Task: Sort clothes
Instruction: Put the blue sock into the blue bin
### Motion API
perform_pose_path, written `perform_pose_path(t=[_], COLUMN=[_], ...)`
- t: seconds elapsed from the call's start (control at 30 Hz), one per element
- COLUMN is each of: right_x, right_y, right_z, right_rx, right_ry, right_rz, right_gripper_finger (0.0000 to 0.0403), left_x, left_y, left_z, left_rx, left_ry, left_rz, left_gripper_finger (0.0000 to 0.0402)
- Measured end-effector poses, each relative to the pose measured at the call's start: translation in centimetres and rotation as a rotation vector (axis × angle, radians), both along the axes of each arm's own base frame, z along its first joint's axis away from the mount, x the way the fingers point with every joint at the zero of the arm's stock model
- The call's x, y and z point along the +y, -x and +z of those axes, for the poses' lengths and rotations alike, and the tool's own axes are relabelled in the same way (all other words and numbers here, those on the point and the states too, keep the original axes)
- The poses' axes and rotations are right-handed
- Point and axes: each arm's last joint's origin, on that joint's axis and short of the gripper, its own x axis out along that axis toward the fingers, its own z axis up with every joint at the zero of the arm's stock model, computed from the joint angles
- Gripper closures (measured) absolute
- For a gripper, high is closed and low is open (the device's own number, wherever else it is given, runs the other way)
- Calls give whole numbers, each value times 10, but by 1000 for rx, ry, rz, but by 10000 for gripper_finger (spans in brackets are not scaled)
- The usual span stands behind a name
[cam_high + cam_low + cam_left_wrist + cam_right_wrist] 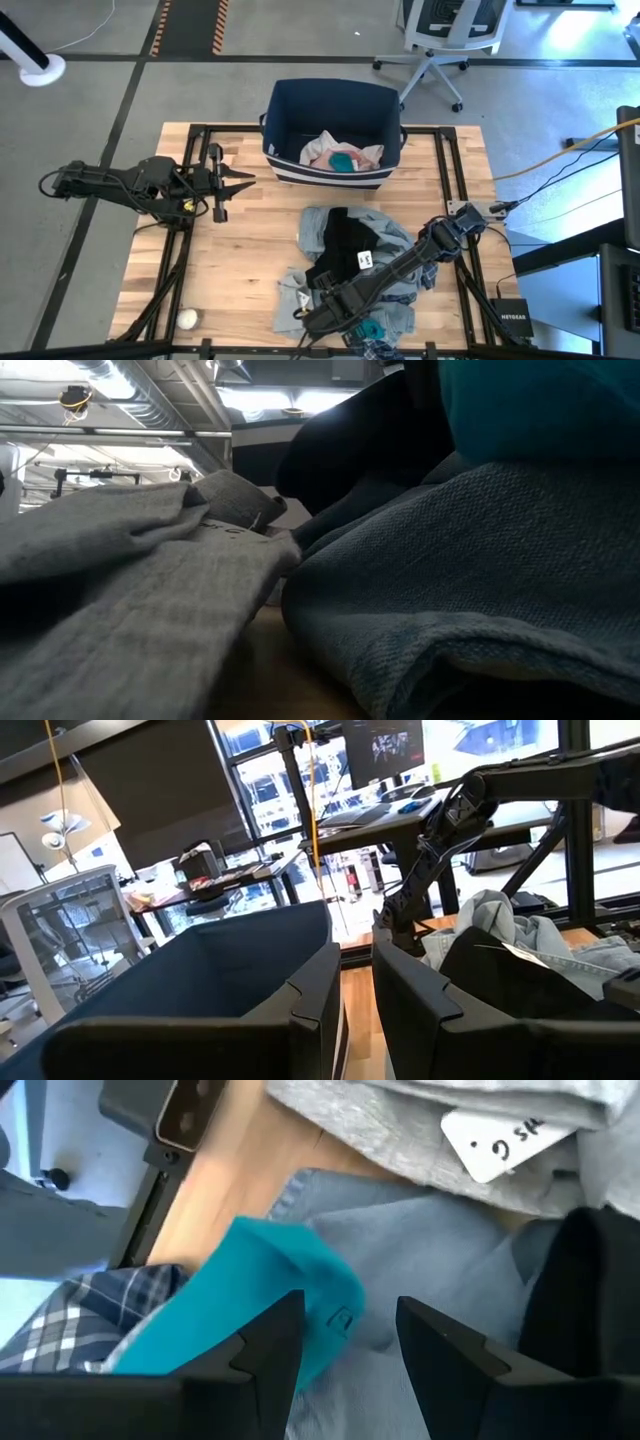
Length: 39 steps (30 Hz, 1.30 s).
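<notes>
One navy fabric bin (330, 125) stood on the counter (240, 250), and it served as the landmark for the count. Inside the bin lay three garments: one white piece (322, 146), one teal piece (343, 160) and one pink piece (368, 155). On the counter in front of the bin lay one pile holding five more garments: one grey-blue denim-like piece (385, 235), one black piece (345, 245), one light grey piece (400, 1130), one teal piece (270, 1290) and one blue plaid piece (90, 1315). One small white ball (187, 319) lay well apart from the bin, near the counter's far front corner. Two arms were counted, one to each side of the bin. Beyond the bin stood one office chair (445, 30).
</notes>
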Motion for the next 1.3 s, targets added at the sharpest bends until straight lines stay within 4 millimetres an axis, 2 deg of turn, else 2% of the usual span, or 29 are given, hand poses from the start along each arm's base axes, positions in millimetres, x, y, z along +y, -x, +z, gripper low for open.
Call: perform_pose_path(t=[0.2,0.3,0.7,0.87,1.1,1.3], right_x=[0,1,0,-3,-12,-25], right_y=[0,1,-1,1,10,22], right_z=[-1,0,0,3,39,78], right_rx=[8,19,-11,-28,-139,-283], right_ry=[-5,-22,8,68,108,178], right_rz=[2,3,43,46,25,-19], right_gripper_finger=[227,244,391,383,397,388], left_x=[0,0,0,0,0,0], left_y=[0,0,0,0,0,0], left_z=[0,0,0,0,0,0], left_rx=[0,-1,0,-1,-1,-1], left_ry=[2,3,3,3,3,4], left_rz=[0,0,0,0,0,0], left_gripper_finger=[343,343,343,343,343,343])
